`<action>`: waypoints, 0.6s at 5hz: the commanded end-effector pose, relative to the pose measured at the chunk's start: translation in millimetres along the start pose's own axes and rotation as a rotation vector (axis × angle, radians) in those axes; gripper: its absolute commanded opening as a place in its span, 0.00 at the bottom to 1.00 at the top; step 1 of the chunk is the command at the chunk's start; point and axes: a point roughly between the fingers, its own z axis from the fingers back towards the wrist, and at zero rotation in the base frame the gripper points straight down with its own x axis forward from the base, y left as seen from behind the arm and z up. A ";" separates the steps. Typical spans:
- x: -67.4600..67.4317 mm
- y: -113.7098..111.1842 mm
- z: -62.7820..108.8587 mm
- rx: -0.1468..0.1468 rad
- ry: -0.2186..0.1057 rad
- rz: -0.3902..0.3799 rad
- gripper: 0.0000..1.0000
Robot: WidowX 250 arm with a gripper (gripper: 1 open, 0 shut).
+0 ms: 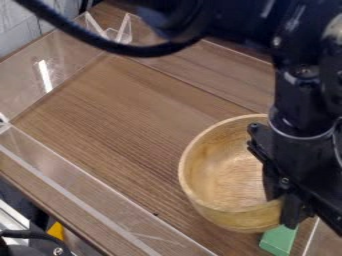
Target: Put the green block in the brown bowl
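Block: the green block (279, 240) is seen at the bottom right of the frame, just outside the bowl, right under the gripper; only its lower part shows, the rest is hidden by the black fingers.
Bowl: the brown bowl (230, 178) stands on the wooden table (120, 110), its hollow is empty, and its near right rim is covered by the arm.
Gripper: the gripper (299, 214) is pointed almost straight down at the block; the fingers are pressed in as far as they go, and they appear to be pinching the bowl's right wall, though the contact itself is hidden.
Task state: the block is judged not yet in the bowl; letting go of the bowl, a grasp of the block, a lift and a short carry over the rim are what remain.
Risk, weak hold: if only an edge of the flat bar is pinched, it could be twisted or dropped as it is raised.
Risk, rim: the block sits close against the bowl wall, so a low carry could catch the thick rim and push or tip the bowl.
Risk, release: a release made too near the rim could leave the block outside, or propped on the rim.
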 end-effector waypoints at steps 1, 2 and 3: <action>7.1 0.2 5.0 -0.003 -0.040 0.004 0.00; 7.4 1.7 4.0 -0.002 -0.045 0.010 0.00; 8.7 2.3 1.8 -0.001 -0.049 0.016 0.00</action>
